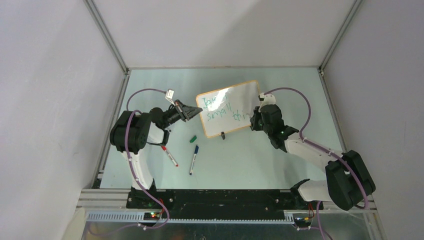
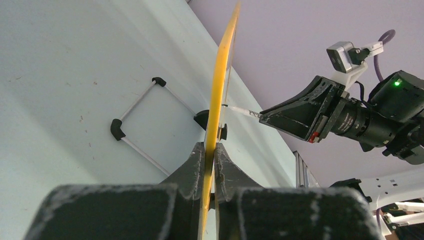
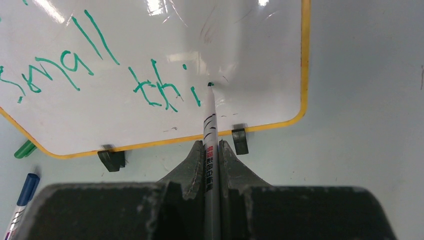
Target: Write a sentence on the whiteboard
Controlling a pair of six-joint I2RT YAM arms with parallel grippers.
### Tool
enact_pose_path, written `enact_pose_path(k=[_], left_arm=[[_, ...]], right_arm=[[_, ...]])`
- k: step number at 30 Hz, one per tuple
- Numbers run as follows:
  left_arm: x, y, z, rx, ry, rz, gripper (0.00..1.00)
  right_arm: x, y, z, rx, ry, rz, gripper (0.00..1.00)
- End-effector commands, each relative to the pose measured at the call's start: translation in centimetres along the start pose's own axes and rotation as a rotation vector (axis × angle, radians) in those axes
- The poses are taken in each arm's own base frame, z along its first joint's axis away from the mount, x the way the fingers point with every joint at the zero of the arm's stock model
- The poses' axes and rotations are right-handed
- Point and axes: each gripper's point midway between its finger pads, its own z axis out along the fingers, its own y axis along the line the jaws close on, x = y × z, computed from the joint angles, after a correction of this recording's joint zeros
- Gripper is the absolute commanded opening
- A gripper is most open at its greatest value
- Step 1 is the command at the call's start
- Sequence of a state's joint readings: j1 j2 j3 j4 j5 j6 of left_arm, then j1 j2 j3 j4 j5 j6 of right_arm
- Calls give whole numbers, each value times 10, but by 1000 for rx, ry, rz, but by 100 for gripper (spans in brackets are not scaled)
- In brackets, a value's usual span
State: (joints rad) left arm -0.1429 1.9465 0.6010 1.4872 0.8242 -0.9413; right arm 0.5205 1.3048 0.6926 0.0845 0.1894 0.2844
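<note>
The whiteboard stands tilted on the table, and the left wrist view shows it edge-on, with its orange-tan frame running up the picture. My left gripper is shut on the board's left edge. My right gripper is shut on a marker, and the marker's tip touches the board just right of the last letter. The sentence is in green; the right wrist view shows "small thi" on its lower line. Two black clip feet rest on the table.
A red-tipped marker, a blue-capped marker and a green cap lie on the table in front of the board. Behind the board, its wire stand rests on the table. Enclosure walls close in the table on its left, far and right sides.
</note>
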Motion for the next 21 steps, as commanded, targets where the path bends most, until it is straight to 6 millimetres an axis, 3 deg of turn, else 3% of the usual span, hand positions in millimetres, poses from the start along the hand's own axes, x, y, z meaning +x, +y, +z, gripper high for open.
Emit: enact_pose_path(k=[1,11,21], left_arm=[[-9,-22,1,64,-14,68,0],[-9,-22,1,64,-13,68,0],[-9,-22,1,65,-13,69,0]], right_arm=[[-27,12,3,-40,-69,16,0],[-21,10,10,-21,-34,9,0],[-3,2,3,10,15,7,0]])
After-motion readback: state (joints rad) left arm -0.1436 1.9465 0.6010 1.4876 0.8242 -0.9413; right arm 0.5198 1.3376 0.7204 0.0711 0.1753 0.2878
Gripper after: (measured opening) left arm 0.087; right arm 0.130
